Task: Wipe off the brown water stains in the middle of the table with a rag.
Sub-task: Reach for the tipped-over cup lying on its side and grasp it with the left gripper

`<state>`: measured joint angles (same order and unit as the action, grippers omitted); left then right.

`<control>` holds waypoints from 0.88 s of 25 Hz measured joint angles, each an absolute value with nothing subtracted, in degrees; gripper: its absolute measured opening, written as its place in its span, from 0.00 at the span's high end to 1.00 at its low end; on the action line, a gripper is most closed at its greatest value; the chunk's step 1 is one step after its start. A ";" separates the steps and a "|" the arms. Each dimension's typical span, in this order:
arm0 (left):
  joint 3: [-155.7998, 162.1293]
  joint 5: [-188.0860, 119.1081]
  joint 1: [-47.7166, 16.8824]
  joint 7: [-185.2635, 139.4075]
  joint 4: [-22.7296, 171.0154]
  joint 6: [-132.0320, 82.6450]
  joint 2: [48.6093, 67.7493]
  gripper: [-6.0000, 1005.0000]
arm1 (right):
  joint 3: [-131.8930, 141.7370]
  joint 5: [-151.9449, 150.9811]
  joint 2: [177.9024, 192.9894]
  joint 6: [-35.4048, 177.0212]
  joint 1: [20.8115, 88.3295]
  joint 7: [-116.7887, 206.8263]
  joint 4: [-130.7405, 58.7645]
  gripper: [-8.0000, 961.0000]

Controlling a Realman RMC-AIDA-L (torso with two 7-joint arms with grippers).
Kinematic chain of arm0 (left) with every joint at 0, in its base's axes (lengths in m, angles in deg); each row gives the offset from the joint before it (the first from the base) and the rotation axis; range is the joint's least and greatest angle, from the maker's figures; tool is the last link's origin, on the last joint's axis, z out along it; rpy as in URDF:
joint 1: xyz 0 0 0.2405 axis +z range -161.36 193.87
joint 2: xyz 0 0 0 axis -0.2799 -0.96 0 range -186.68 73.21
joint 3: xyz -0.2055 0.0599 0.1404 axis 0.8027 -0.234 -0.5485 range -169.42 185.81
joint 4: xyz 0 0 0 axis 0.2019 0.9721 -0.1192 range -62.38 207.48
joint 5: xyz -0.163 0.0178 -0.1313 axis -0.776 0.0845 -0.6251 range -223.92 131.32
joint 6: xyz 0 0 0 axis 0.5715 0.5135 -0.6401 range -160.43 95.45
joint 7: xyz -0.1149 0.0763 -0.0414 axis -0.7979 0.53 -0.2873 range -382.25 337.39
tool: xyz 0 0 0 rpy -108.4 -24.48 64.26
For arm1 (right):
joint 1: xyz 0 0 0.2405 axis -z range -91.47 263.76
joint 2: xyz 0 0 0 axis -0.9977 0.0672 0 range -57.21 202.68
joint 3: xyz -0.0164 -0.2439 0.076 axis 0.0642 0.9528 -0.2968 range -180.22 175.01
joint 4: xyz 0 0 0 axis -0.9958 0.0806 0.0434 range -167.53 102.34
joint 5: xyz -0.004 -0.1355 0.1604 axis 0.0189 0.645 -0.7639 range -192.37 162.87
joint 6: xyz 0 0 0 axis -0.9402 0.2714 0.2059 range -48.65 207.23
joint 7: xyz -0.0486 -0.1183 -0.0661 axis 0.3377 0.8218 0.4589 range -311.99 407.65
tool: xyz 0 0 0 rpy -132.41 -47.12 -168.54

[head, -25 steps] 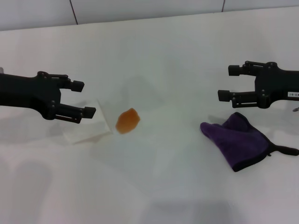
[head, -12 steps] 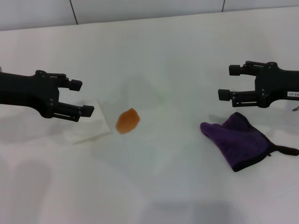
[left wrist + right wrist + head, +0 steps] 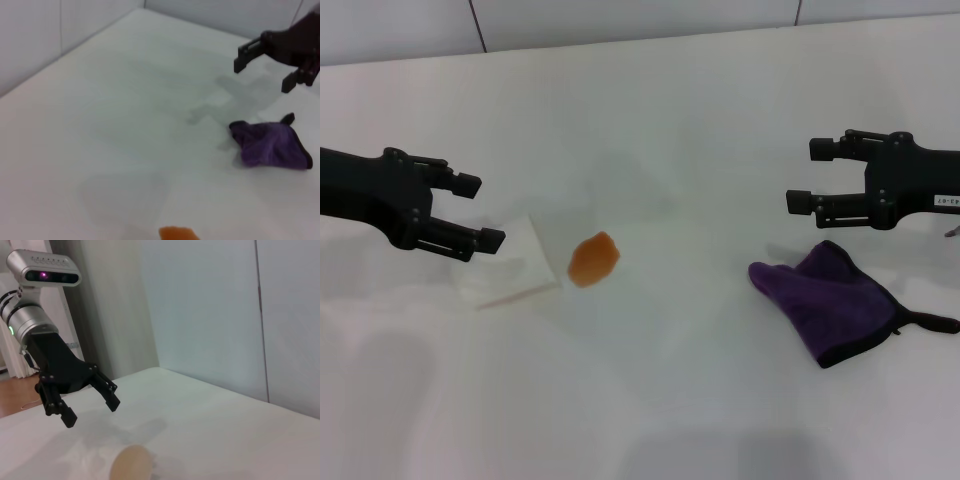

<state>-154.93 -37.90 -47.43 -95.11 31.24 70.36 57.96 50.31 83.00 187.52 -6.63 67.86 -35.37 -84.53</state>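
Observation:
The brown water stain (image 3: 593,258), a small orange-brown blotch, lies in the middle of the white table (image 3: 680,120). It also shows at the edge of the left wrist view (image 3: 177,233). The dark purple rag (image 3: 840,300) lies crumpled on the table at the right, its black loop pointing right; it also shows in the left wrist view (image 3: 272,146). My right gripper (image 3: 807,177) is open and empty, hovering just behind the rag, and shows in the left wrist view (image 3: 263,75). My left gripper (image 3: 482,212) is open and empty at the left, also in the right wrist view (image 3: 92,412).
A white paper cup (image 3: 510,265) lies on its side just left of the stain, below my left gripper; its mouth shows in the right wrist view (image 3: 131,463). A wall runs along the table's far edge.
My left gripper has drawn back to the left, away from the cup and the stain. The right arm, rag and stain have not moved.

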 joint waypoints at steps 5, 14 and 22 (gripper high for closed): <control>-154.92 -33.39 -50.01 -96.07 31.20 69.46 57.65 0.12 | 50.31 82.82 187.52 -6.64 67.88 -35.39 -84.53 0.10; -154.92 -26.36 -53.83 -97.38 31.32 67.43 57.61 0.12 | 50.21 82.63 187.58 -6.15 68.01 -35.40 -84.43 0.10; -154.92 -24.14 -54.91 -97.55 31.73 66.63 58.43 0.12 | 50.15 82.57 187.61 -6.04 68.15 -35.21 -84.02 0.10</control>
<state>-154.92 -24.14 -54.91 -97.55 31.73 66.63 58.43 50.15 82.57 187.61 -6.04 68.15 -35.21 -84.02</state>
